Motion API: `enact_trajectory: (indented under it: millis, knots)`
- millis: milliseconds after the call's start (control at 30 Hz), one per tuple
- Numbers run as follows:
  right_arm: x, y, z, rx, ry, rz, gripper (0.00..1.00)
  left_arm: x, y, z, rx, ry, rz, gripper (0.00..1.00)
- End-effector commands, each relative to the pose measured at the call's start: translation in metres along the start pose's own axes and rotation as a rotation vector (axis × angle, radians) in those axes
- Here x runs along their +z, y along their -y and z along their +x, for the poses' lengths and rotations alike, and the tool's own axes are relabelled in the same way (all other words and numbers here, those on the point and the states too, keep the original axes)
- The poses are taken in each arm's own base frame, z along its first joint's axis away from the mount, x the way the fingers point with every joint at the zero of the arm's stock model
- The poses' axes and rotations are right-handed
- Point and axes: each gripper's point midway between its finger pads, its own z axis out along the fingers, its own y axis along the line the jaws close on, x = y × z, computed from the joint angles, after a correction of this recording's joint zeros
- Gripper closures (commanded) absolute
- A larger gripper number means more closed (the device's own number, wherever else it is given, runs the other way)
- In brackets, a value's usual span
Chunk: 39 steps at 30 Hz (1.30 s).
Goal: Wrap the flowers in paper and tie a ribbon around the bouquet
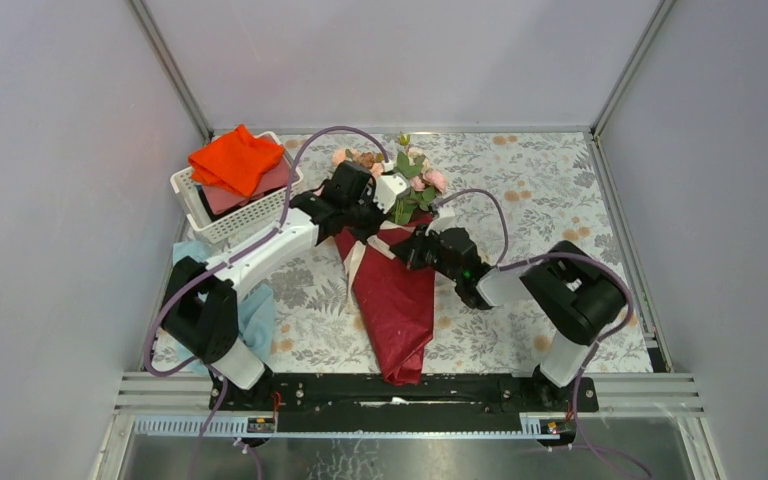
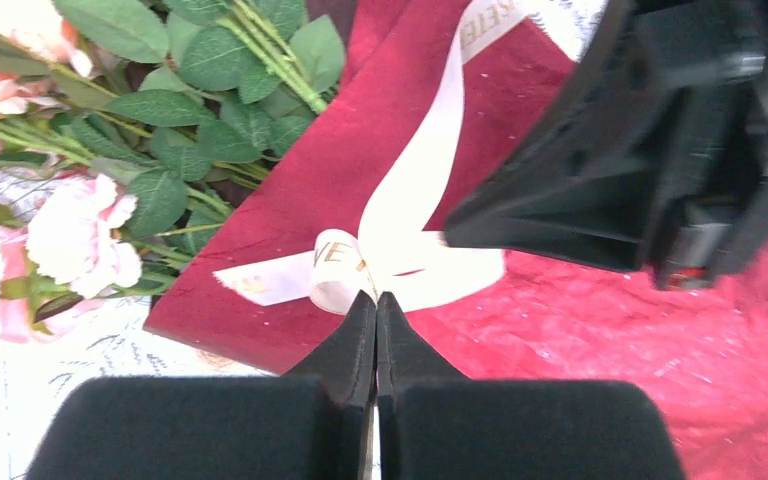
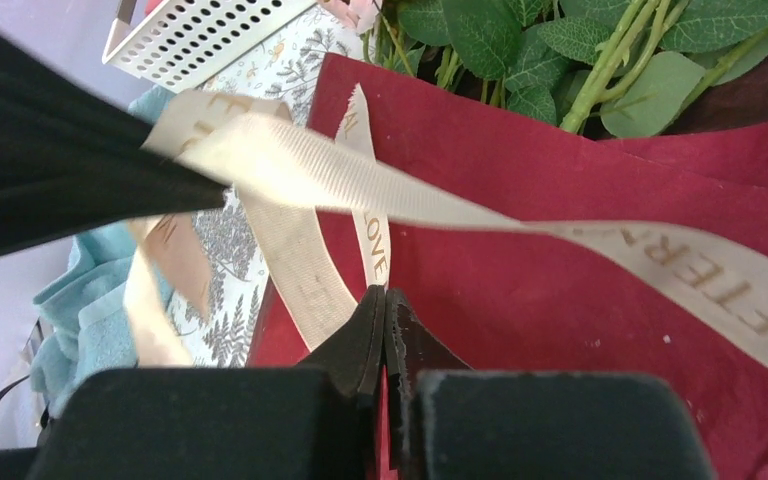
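Observation:
The bouquet lies on the table with the flowers [image 1: 415, 175] at its far end, rising from the dark red paper [image 1: 395, 300] cone. The cream ribbon [image 1: 353, 262] crosses the cone just below the leaves. My left gripper [image 2: 376, 297] is shut, pinching the ribbon [image 2: 410, 190] at its tips over the paper [image 2: 580, 330], and the pink roses [image 2: 80, 230] lie to its left. My right gripper [image 3: 385, 292] is shut on a ribbon strand printed LOVE [image 3: 372, 245]. Another strand [image 3: 410, 195] runs taut to the left gripper's fingers [image 3: 60, 190]. The two grippers [image 1: 372, 228] [image 1: 400, 250] meet over the cone's top.
A white perforated basket [image 1: 235, 215] holding an orange cloth [image 1: 235, 160] stands at the back left, close to the left arm. A light blue cloth [image 1: 260, 315] lies beside the left arm's base. Grey walls enclose the patterned table on three sides.

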Motion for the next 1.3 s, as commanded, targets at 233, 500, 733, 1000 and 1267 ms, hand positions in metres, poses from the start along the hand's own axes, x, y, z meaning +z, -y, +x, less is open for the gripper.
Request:
enact_trajectory:
  millis: [233,500,733,1000,1267]
  knots:
    - [-0.03,-0.008,0.021,0.037,-0.177,0.034,1.0,0.02,-0.018,0.021,0.184,-0.06,-0.201,0.81]
    - [-0.035,0.005,0.021,-0.004,-0.203,0.103,1.0,-0.038,0.018,0.011,0.197,-0.024,0.12,0.02]
    - [-0.036,0.006,0.022,-0.011,-0.211,0.088,1.0,-0.052,-0.078,0.085,0.163,-0.117,-0.01,0.25]
    - [-0.036,0.005,0.018,-0.025,-0.219,0.093,1.0,-0.017,-0.066,0.137,0.513,0.02,-0.005,0.07]
    - [-0.041,0.007,0.015,-0.038,-0.203,0.107,1.0,0.002,-0.05,0.155,0.598,-0.059,0.11,0.02]
